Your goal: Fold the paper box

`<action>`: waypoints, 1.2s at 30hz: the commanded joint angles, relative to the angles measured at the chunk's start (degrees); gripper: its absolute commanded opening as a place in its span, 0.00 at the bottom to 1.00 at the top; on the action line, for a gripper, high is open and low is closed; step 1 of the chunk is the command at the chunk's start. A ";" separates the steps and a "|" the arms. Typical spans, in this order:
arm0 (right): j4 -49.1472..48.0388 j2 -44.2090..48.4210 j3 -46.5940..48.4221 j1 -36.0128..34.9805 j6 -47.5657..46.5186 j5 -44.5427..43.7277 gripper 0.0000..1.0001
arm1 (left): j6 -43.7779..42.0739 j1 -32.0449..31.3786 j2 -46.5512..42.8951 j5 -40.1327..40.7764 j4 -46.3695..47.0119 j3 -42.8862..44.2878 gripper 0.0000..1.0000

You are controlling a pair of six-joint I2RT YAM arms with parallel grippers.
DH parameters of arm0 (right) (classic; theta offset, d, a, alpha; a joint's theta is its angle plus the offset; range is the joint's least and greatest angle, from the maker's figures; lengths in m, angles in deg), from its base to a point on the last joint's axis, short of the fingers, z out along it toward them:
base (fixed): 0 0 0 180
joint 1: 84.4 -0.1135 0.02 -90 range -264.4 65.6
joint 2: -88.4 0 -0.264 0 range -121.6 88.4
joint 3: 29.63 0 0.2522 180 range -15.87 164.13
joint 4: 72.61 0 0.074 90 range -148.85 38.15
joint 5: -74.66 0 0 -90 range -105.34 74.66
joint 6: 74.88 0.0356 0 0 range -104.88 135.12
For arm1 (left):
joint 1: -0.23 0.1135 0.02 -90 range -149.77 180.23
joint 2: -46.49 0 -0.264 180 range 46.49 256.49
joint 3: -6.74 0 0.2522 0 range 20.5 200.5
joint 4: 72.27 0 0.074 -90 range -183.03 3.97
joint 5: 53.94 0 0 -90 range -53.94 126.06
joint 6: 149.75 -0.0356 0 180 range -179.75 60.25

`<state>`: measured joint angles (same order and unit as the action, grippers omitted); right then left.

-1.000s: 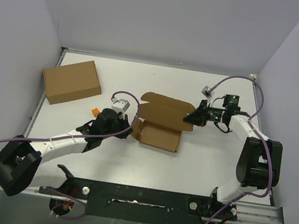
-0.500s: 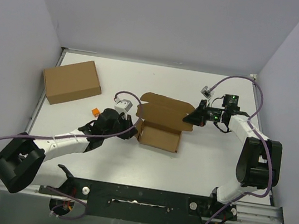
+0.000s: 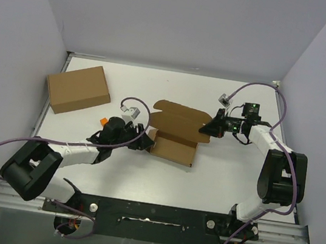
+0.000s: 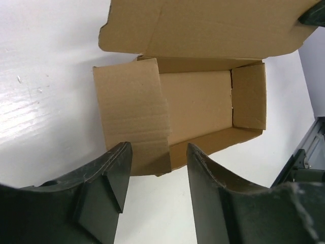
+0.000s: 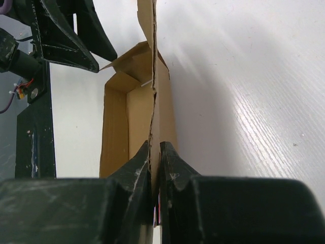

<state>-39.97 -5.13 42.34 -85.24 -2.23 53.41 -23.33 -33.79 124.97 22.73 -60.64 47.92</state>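
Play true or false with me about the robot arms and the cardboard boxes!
1. The right gripper pinches the lid of the paper box. True.
2. The left gripper squeezes a flap. False: its jaws stand open, gripping nothing.
3. The paper box is closed. False: its lid is up and the inside shows.
4. A bigger plain box lies on the left arm's side. True.

Count on the tabletop (image 3: 217,173), one surface. Cardboard boxes: two. One is the die-cut paper box (image 3: 181,125) with flaps; one is the larger plain cardboard box (image 3: 78,88). Orange cube (image 3: 105,120): one, tiny. My pincers: two, the left pincer (image 3: 146,139) and the right pincer (image 3: 206,128), one per arm.
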 commanded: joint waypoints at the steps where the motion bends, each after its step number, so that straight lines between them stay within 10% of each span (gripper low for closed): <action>1: -1.34 0.11 0.76 -0.25 -0.31 1.39 0.00 | 3.85 2.12 2.33 -5.89 9.75 -1.31 0.48; 14: -1.18 -0.07 0.85 -0.17 -0.50 1.52 0.00 | 6.74 11.47 -6.71 -6.64 11.53 -7.91 0.51; 22: -1.20 0.11 0.85 -0.22 -0.50 1.50 0.00 | 7.41 17.60 -8.59 -2.87 4.96 -10.35 0.29; 36: -1.21 0.11 0.85 -0.19 -0.30 1.89 0.00 | 4.47 13.63 14.90 -7.78 10.60 -1.77 0.19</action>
<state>-39.93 -5.13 42.34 -85.24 -2.25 53.41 -17.43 -18.12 134.59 16.61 -55.20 42.32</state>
